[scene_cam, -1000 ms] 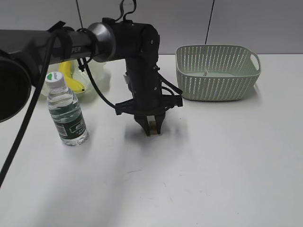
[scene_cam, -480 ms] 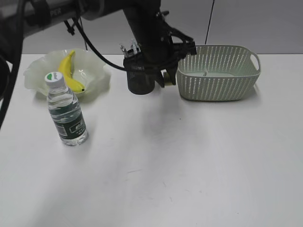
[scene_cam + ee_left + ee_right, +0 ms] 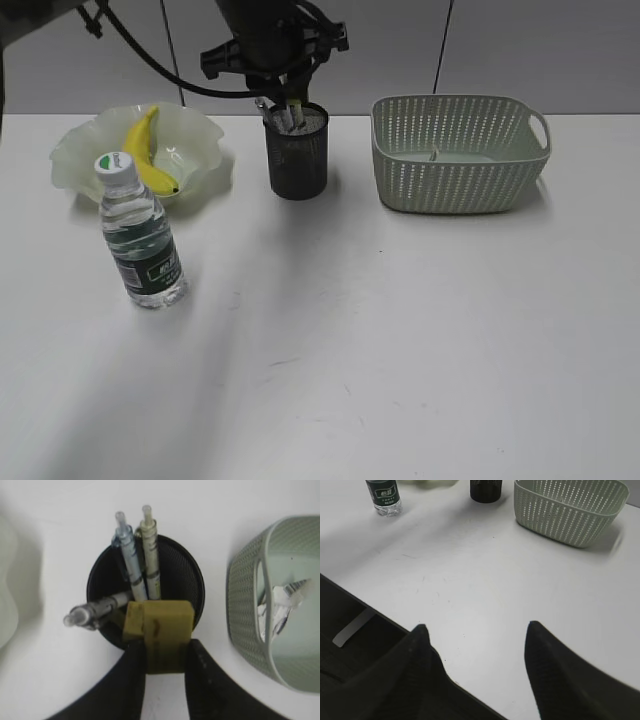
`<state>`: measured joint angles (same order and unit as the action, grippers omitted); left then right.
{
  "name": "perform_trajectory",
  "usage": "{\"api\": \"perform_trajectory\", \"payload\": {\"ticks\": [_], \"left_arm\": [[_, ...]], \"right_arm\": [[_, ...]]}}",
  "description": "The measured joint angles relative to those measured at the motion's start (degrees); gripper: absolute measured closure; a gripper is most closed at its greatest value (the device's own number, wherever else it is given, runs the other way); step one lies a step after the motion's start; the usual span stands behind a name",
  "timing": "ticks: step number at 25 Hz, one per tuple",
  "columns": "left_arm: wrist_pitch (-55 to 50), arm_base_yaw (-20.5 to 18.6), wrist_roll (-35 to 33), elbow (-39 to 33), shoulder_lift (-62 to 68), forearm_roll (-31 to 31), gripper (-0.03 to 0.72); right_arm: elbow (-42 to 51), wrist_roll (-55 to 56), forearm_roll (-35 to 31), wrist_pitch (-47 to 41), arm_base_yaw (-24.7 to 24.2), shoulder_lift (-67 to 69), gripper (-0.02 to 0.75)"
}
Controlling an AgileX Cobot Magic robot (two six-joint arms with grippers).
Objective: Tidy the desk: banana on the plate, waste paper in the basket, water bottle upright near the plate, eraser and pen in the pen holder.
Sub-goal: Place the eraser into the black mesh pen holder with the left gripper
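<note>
My left gripper [image 3: 164, 642] is shut on the olive-yellow eraser [image 3: 159, 622] and holds it just over the near rim of the black mesh pen holder [image 3: 100, 575]. Three pens [image 3: 131, 555] stand inside the holder. In the exterior view that gripper [image 3: 285, 88] hangs above the pen holder [image 3: 297, 155]. The banana [image 3: 143, 150] lies in the pale-green plate [image 3: 205, 135]. Upright in front of the plate stands the water bottle [image 3: 140, 235]. The waste paper [image 3: 280, 605] lies in the green basket [image 3: 250, 610]. Over the desk's front edge, my right gripper [image 3: 475, 630] is open and empty.
The basket [image 3: 460, 150] stands at the back right, close beside the pen holder. The white desk [image 3: 400, 350] stretches bare across the middle and front. In the right wrist view the desk's edge [image 3: 380, 612] runs diagonally, with dark floor below it.
My left gripper has risen from the desk's middle with the eraser and moved back, passing between holder and basket, to above the pen holder. The right gripper has not moved.
</note>
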<state>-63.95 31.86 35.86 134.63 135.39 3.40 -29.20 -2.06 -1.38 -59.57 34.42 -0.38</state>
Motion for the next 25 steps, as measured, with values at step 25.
{"api": "perform_trajectory", "payload": {"ticks": [25], "left_arm": [[7.72,-0.65,0.0,0.0,0.96,0.63,0.319]], "right_arm": [[0.0,0.0,0.0,0.06,0.05,0.0,0.265]]}}
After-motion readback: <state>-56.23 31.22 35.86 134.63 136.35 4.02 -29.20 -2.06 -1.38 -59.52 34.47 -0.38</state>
